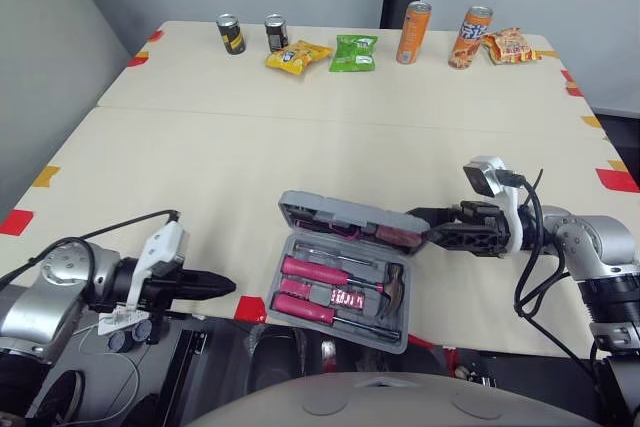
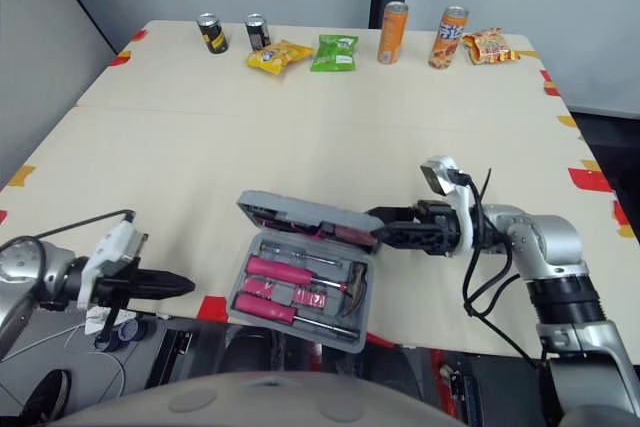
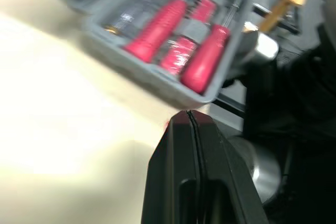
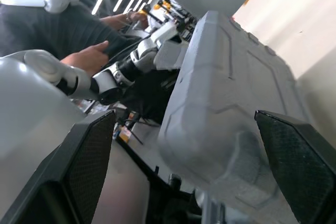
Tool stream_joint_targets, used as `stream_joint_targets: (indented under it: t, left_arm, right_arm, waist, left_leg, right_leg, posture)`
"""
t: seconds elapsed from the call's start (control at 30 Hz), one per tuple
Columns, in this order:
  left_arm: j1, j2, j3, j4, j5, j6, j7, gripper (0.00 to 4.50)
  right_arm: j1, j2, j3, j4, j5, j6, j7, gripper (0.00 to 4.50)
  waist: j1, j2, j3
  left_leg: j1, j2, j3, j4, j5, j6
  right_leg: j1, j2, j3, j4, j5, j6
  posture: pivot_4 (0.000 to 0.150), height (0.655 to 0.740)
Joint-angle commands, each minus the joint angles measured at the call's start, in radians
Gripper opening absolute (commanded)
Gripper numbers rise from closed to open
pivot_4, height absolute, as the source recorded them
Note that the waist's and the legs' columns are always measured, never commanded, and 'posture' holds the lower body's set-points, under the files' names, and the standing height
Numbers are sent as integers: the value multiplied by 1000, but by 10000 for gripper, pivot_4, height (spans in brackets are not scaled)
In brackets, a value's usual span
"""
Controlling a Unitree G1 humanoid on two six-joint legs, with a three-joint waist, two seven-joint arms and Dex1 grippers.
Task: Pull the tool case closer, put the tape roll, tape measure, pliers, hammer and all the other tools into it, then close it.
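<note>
The grey tool case [image 1: 300,247] lies open at the table's front edge, its lid [image 1: 345,217] half raised. Red-handled tools [image 1: 312,272] and a hammer [image 1: 395,285] lie in its tray. My right gripper [image 1: 432,227] is at the lid's right end, open, with the lid [image 4: 231,87] between its wide-spread fingers [image 4: 89,166]. Whether the fingers touch the lid is unclear. My left gripper [image 1: 225,287] is shut and empty, low at the table's front edge left of the case. Its tip [image 3: 189,115] points toward the tray [image 3: 173,85].
Along the table's far edge stand two dark cans [image 1: 231,34], a yellow bag [image 1: 297,55], a green bag [image 1: 354,52], two orange cans [image 1: 413,32] and a snack bag [image 1: 512,45]. Red tape marks [image 1: 617,179] line the table edges. A person's hand [image 4: 89,56] is on my side of the table.
</note>
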Motion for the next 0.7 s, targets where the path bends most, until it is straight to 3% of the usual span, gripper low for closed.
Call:
stream_joint_targets:
  t: [0.03, 0.2, 0.43, 0.53, 0.63, 0.7]
  left_arm:
    - [18, -25, 100, -13, -84, 44, 22, 0]
    - [15, -47, 166, 0, -83, 60, 72, 0]
    - [18, -57, 243, 28, -57, 13, 88, 22361]
    - [33, -68, 285, 49, -9, -58, 133, 34690]
    - [38, -66, 303, 60, -10, -53, 143, 44574]
    - [34, -64, 307, 75, 1, -76, 139, 44574]
  right_arm:
    - [66, -61, 0, -126, 31, -35, 54, 44537]
    - [190, -160, 6, -219, 3, -127, 89, 44537]
    - [339, -87, -105, -194, -182, -580, -21, 45000]
    - [392, -40, -207, -69, -274, -903, -6, 45000]
    - [414, -47, -257, 14, -301, -1036, 13, 45000]
    - [415, -47, -275, 53, -302, -1079, 10, 45000]
  waist:
    - [6, 0, 0]
    - [15, -1, 0]
    - [8, -3, 0]
    - [2, -4, -1]
    - [-1, -4, -1]
    - [-4, -4, 0]
  left_leg:
    - [0, 0, 0, 0, 0, 0]
    - [-1, 0, 0, -1, 0, -1]
    - [0, 1, 1, -2, 0, -1]
    - [0, 0, 0, -2, -1, 0]
    - [-1, -1, 0, -2, -2, 3]
    - [0, -1, -1, -2, -2, 4]
  right_leg:
    - [0, 0, 0, 0, 0, 0]
    - [0, 0, 0, -1, 0, 0]
    - [-1, 1, 1, -1, 0, 0]
    - [0, 0, 0, -1, 0, 0]
    - [0, -1, 0, -2, 0, 0]
    - [1, -1, -1, -2, 0, 0]
  posture:
    - [1500, 7385]
    - [1500, 7385]
    - [1500, 7385]
    - [1500, 7385]
    - [1500, 7385]
    - [1500, 7385]
